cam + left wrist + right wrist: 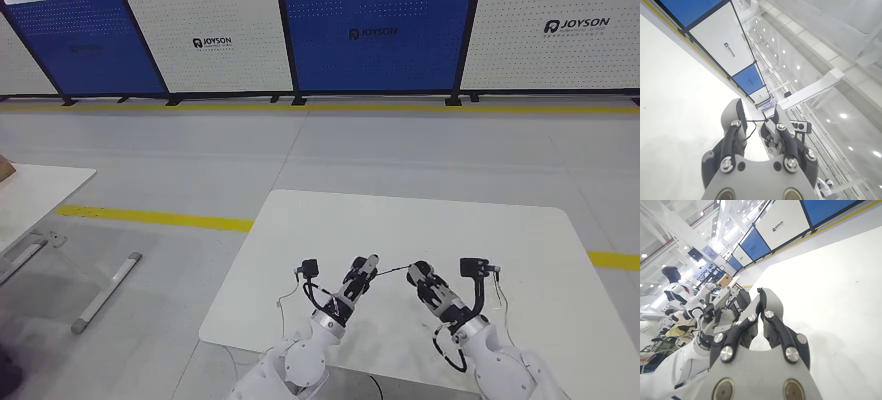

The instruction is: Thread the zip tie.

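Note:
A thin black zip tie [392, 268] stretches between my two grippers above the front of the white table [450, 225]. My right gripper [760, 290] is shut on one end of the zip tie [758, 290]. In the left wrist view the zip tie [755, 121] runs from the right gripper [767, 123] to the dark pad [742, 115] of one left finger, and a loop of it hangs down. My left gripper [758, 106] stands open, its fingers on either side of the tie. From above, the left gripper [365, 267] and right gripper [417, 270] point at each other, close together.
The table's front edge [300, 345] lies just behind both arms. A second white table [40, 190] stands at the far left, with a metal bar [105, 292] on the floor between. Blue and white panels [380, 45] line the back.

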Motion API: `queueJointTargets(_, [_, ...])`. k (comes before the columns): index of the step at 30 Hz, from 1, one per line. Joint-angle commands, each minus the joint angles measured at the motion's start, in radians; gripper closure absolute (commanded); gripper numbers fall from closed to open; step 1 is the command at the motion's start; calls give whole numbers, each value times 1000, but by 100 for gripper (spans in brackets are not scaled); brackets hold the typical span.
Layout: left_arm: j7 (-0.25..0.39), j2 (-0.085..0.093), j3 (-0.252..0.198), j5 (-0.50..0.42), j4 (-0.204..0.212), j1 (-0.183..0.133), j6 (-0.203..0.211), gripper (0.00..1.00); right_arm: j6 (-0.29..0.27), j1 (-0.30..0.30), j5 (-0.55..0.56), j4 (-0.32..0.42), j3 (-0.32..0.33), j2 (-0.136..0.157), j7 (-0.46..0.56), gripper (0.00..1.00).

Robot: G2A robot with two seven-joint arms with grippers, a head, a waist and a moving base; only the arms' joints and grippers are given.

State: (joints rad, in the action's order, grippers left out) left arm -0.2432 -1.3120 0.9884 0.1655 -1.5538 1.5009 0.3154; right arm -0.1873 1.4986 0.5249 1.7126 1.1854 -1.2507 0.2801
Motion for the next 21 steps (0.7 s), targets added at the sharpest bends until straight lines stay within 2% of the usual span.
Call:
queueJointTargets(1, [3,0,0,-2,0,0,1,0,0,0,-1,0,0,0,0,100])
queueJointTargets(6, [2,0,2,5,2,-2,-5,0,0,0,-1,0,0,0,0,100])
queueJointTargets(11, [-41,-2,-2,71,20,-3,-9,0,4,12,-54,3,7,-4,-46,100])
queueJointTargets(16, [-63,-6,-23,130,35,-4,1,0,52,15,-107,4,-3,-11,-82,100])
queueJointTargets(21, [-75,-8,-26,128,35,-4,1,0,52,15,-107,4,-3,-11,-82,100])
